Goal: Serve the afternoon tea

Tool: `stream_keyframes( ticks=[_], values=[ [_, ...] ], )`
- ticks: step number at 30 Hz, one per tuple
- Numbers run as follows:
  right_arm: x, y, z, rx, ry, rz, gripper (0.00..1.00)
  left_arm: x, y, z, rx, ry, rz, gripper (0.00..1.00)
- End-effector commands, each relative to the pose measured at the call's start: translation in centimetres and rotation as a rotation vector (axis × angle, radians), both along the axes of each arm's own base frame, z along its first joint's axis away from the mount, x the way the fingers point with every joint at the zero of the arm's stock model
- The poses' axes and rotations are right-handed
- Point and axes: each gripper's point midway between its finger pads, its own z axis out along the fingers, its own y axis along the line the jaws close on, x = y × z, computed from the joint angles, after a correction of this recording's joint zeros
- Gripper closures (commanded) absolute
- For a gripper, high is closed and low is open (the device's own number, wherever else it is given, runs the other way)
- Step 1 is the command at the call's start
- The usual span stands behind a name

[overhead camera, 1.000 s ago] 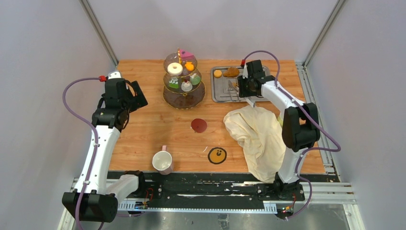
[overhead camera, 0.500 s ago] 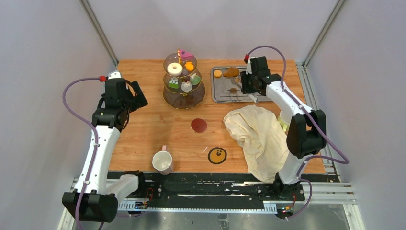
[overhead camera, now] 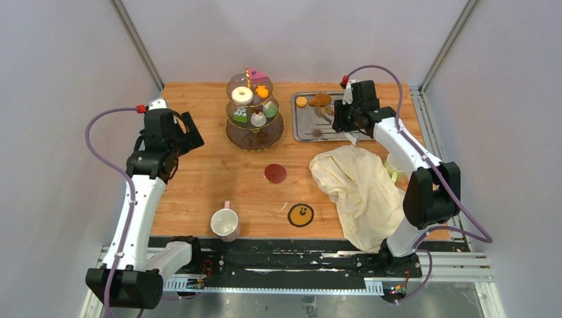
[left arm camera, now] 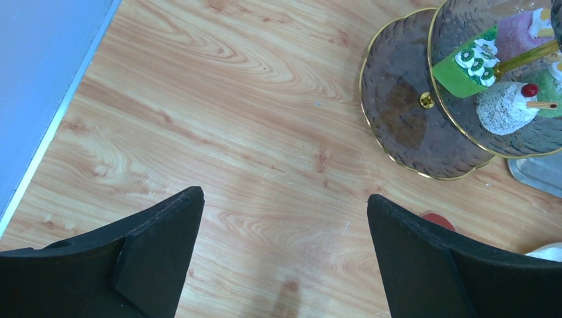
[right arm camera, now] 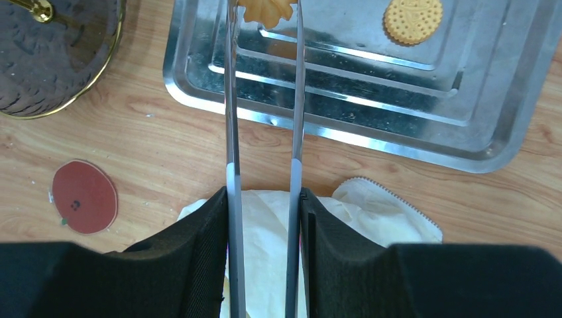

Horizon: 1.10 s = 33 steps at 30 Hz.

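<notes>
- Step in hand: you were taking the scalloped biscuit [right arm camera: 266, 9] from the steel tray [right arm camera: 504, 99], top centre of the right wrist view. The right gripper [right arm camera: 262, 199] was clamped on the tongs [right arm camera: 229, 99], whose blades flanked the biscuit.
- Next, probably: carry left to the glass stand [overhead camera: 255, 139].
- Left gripper [left arm camera: 281, 199]: jaws wide apart, empty.
- Hidden: the blade tips were cut off at the frame edge, so you could not tell how firmly the biscuit was pinched.

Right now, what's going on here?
The right end effector grips metal tongs, raised above the steel tray; a flower-shaped biscuit sits between the tong arms. The left end effector hangs open and empty over the table beside the tiered stand, which already carries cakes.
</notes>
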Motion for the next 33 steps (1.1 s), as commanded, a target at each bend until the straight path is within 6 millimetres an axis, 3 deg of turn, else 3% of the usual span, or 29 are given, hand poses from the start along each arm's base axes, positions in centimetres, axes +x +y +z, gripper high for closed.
stream_keyframes(
  ticks=[1,10,23,33],
  values=[
    [-0.1,2.1,1.9,0.093,-0.049,0.042,0.8,-0.1,0.4,1.3,0.011,-0.044,0.011,0.02],
    [-0.4,7.1,2.5,0.147,-0.075,0.146,0.8,-0.4,0.5,1.3,0.014,-0.044,0.016,0.02],
    [0.3,13.9,-0.2,0.154,-0.059,0.291,0.8,-0.5,0.9,1.6,0.039,-0.036,0.024,0.02],
    [2.1,17.3,-2.5,0.19,-0.064,0.334,0.79,-0.4,1.1,1.5,0.047,-0.028,0.033,0.02]
  ],
)
